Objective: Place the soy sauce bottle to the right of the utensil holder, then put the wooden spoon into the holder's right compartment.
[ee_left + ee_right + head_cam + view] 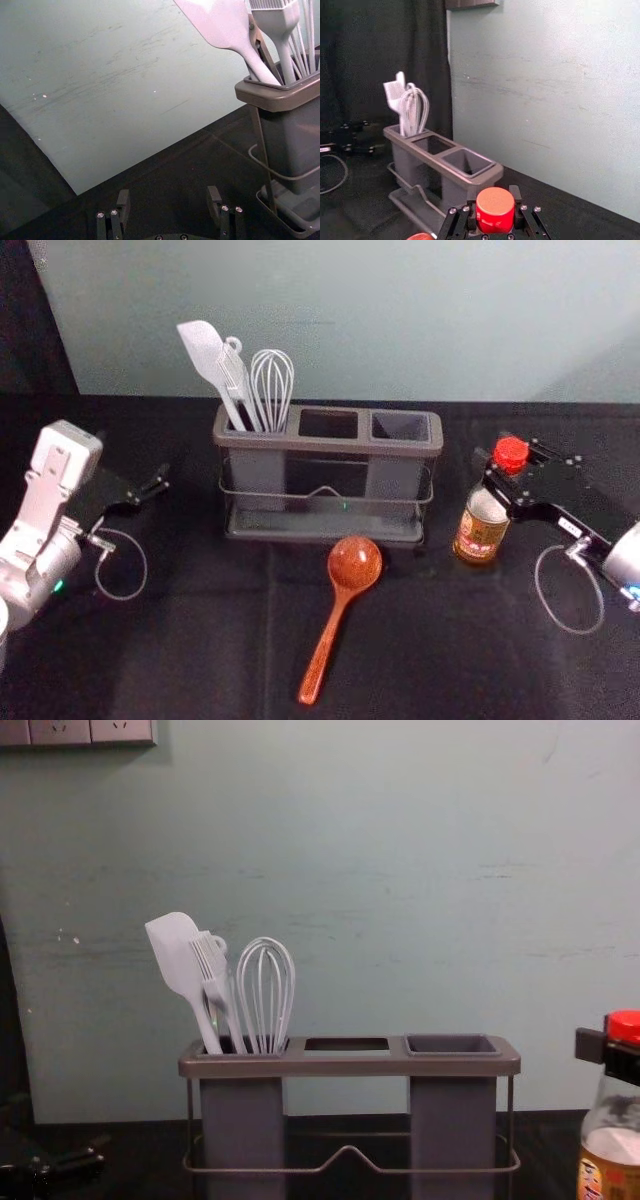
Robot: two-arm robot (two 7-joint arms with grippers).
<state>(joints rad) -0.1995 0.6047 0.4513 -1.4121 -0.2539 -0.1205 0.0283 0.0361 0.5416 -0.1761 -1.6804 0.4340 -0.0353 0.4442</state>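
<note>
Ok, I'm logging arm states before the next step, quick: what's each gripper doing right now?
Left gripper: open, nothing between its fingers.
Right gripper: closed on the soy sauce bottle, at the neck.

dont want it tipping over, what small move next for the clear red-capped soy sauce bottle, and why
Probably ease the bottle down: the right gripper holds its neck right of the grey plastic utensil holder, but whether its base touches the black-covered table is unclear.
</note>
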